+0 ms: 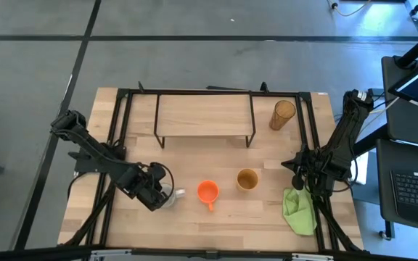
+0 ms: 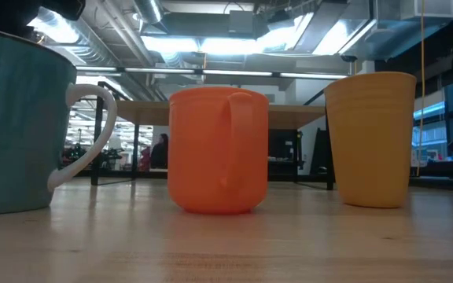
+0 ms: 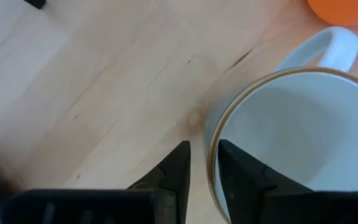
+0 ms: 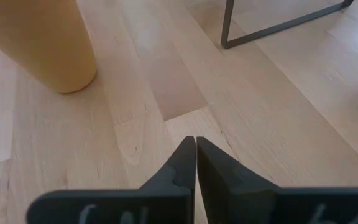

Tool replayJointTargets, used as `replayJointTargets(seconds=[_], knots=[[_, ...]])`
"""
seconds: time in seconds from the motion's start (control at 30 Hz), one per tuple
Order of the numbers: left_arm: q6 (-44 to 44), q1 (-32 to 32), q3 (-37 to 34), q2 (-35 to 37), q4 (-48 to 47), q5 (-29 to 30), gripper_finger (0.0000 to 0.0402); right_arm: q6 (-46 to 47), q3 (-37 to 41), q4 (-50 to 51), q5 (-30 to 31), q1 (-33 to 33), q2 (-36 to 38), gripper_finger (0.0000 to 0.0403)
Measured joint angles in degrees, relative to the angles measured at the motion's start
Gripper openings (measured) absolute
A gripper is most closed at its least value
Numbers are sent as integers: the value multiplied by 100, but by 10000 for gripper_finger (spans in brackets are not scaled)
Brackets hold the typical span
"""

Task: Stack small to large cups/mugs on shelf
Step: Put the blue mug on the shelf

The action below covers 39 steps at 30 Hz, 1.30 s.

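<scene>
**Left claw straddles the white mug's rim; right claw idle and closed**

The left claw (image 3: 201, 163) sits at the white mug (image 1: 170, 194) near the front of the table (image 1: 194, 225). In the left wrist view its two fingers straddle the mug's rim, one inside and one outside, not yet closed onto the wall. The mug stands upright with its handle toward the orange mug (image 1: 207, 192), which stands just beside it, handle toward the table's front edge. The mustard handleless cup (image 1: 247, 179) stands upright a little farther along the same row. The amber tumbler (image 1: 282, 114) stands upright on the table just beside the shelf's end. The shelf (image 1: 204, 116), a light-wood board on black wire legs, carries nothing. The right claw (image 4: 196, 163) hovers over bare table near the mustard cup, fingers pressed together and holding nothing. A green cloth (image 1: 299, 210) lies by the right arm.
</scene>
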<state>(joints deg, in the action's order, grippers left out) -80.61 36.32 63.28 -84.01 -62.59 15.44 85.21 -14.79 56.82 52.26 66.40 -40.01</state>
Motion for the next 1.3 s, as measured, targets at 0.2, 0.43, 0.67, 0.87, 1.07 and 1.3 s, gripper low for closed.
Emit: replayJointTargets(seconds=[0.2,0.43,0.67,0.87,1.07,1.3], knots=[[18,0,-2,0,2,166,76,-1,0,0,0,1,2,16],[21,4,-6,0,2,272,76,-1,0,0,1,0,1,16],[21,2,-8,61,52,230,76,0,0,0,-1,1,0,16],[23,13,-8,63,75,151,76,-2,0,1,-1,-1,2,16],[23,13,-8,66,247,17,76,-1,0,0,1,0,0,16],[23,13,-8,94,457,-19,76,-2,0,0,0,0,0,16]])
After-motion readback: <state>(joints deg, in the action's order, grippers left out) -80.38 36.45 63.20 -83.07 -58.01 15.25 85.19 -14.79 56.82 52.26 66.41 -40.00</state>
